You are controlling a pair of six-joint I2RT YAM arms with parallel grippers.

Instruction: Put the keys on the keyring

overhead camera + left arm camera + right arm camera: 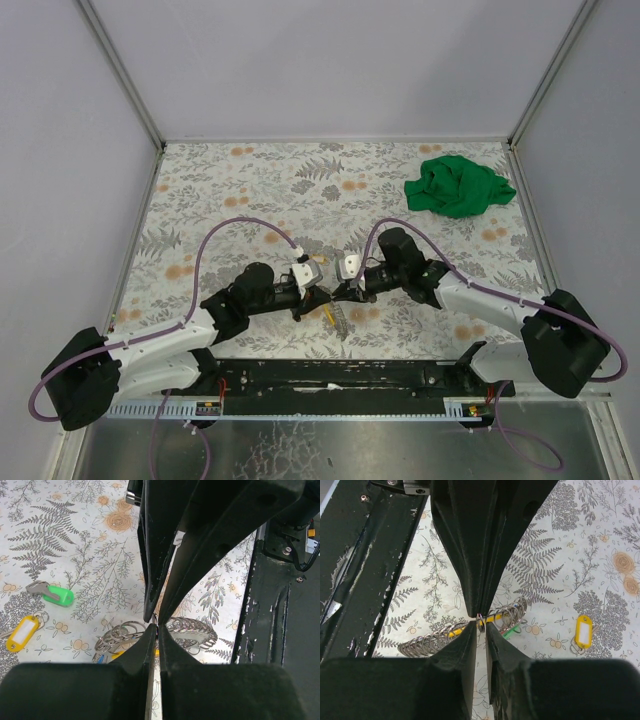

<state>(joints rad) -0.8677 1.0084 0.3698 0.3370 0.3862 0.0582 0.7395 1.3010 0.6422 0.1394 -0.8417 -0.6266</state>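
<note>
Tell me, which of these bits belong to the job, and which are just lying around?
Part of the job:
keyring
yellow-tagged key
green-tagged key

Just lying about:
green cloth

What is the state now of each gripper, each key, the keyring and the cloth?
left gripper: shut on the keyring
right gripper: shut on the same keyring
green-tagged key: lying loose on the table
yellow-tagged key: lying loose on the table
green cloth: crumpled, at the far right
</note>
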